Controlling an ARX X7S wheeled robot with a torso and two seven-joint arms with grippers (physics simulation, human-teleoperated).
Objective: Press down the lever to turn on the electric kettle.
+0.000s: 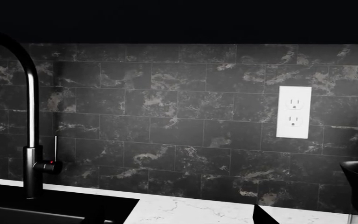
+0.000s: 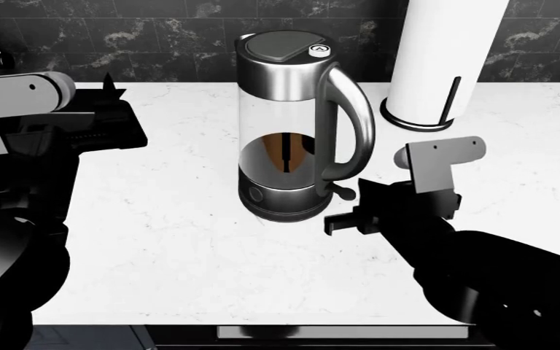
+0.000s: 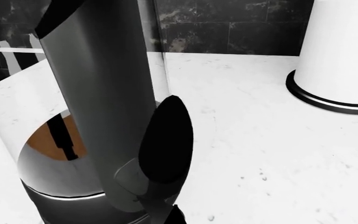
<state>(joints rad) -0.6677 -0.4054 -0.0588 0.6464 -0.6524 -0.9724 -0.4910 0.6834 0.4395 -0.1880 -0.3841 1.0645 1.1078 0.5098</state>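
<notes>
A home kitchen, rendered in simulation. White marble bench (image 2: pixel 183 240) against a dark marbled tile wall (image 1: pixel 166 116), with a white socket (image 1: pixel 293 112) set into the tiles. Black gooseneck tap (image 1: pixel 33 140) over a dark sink (image 1: pixel 42 210) at one end. Glass-and-steel kettle (image 2: pixel 290 131) and paper-towel roll (image 2: pixel 450 44) standing on the bench.

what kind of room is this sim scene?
Most likely a kitchen counter: an electric kettle and paper-towel roll on white marble, with a black sink faucet and wall outlet against dark tile.
</notes>
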